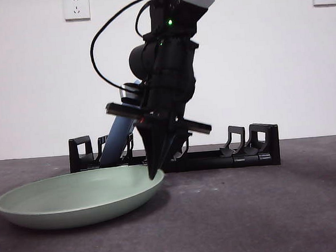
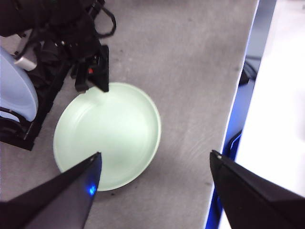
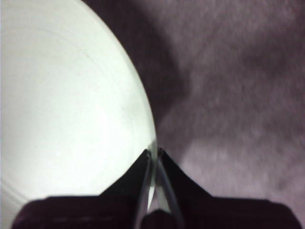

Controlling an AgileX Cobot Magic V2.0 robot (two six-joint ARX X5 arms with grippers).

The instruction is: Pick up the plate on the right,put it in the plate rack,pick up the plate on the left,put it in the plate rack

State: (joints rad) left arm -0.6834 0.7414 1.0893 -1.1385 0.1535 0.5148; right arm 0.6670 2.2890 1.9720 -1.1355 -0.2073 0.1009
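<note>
A pale green plate [image 1: 75, 199] lies flat on the grey table in front of the plate rack [image 1: 216, 157]. My right gripper [image 1: 155, 172] comes down from above and is shut on the plate's rim at its right-hand side; the right wrist view shows the green plate [image 3: 62, 105] pinched edge-on between the two jaws of the right gripper [image 3: 153, 155]. A light blue plate [image 1: 116, 142] stands tilted in the rack's left end. My left gripper [image 2: 155, 155] hangs open high above the green plate [image 2: 107, 133], holding nothing.
The rack's right-hand slots [image 1: 247, 143] hold nothing. In the left wrist view the table's edge [image 2: 238, 119] runs beside the plate, with a white surface [image 2: 281, 95] beyond it. A white wall stands behind the rack.
</note>
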